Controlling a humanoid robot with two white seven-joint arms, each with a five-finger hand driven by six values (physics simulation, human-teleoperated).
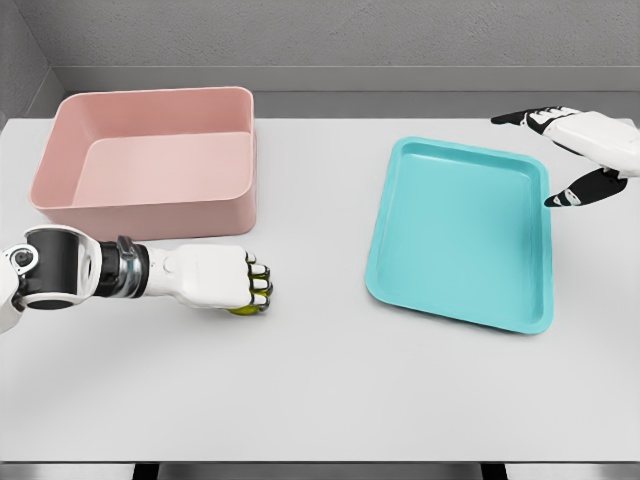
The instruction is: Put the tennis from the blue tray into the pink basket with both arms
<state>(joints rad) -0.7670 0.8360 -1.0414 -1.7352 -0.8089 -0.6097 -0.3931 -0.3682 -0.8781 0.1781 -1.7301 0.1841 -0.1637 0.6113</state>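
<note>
The yellow-green tennis ball (243, 308) sits wrapped in the curled fingers of the left hand (218, 278), only a sliver showing beneath them, near the front wall of the pink basket (150, 212) and well left of the blue tray (462, 232). No writing or brand mark can be read on it or anywhere else. The right hand (580, 150) hangs past the tray's far right corner, fingers spread, holding nothing. Everything rests on a plain white table (320, 390); behind it runs a grey wall (340, 35).
</note>
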